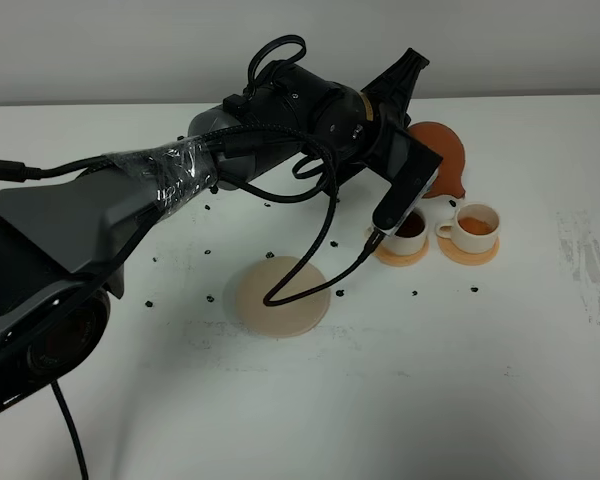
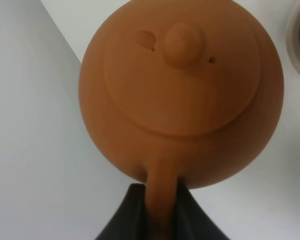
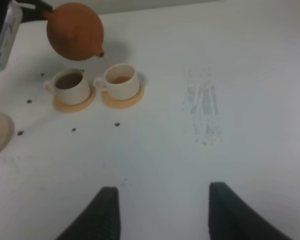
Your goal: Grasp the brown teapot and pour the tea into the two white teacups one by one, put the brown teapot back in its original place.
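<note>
Our left jaws grip the squat reddish-brown clay teapot (image 1: 446, 152), tipped over two cream-white teacups (image 1: 477, 228) already holding tea; right jaws hang wide, empty. We judge pouring nearly done, with its return to the pale beige disc coaster (image 1: 280, 297) at their eight o'clock not yet made.

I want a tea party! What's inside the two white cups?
Both hold brown tea: darker in the cup nearer the beige coaster, lighter in the other cup. The tea covers each cup's bottom, so its depth can't be seen.
</note>
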Robot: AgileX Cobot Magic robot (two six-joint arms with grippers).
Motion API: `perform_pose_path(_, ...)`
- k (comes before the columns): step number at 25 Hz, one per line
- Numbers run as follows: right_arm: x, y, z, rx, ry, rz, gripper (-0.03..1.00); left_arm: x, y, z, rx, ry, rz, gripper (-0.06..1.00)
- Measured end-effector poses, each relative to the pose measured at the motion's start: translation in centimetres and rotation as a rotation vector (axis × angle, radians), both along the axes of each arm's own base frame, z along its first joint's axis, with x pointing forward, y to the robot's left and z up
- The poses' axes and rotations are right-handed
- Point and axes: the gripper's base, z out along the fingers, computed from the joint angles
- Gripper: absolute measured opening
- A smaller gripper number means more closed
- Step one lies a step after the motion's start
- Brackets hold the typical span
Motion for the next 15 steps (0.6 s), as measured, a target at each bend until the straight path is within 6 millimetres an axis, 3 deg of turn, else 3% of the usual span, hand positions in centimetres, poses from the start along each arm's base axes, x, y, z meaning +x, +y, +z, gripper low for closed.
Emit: perform_pose_path(15,0.0,0.0,0.0,0.0,0.0,0.0,0.39,-0.43,-0.75,0.21,0.042,-0.07,-0.055,0.08)
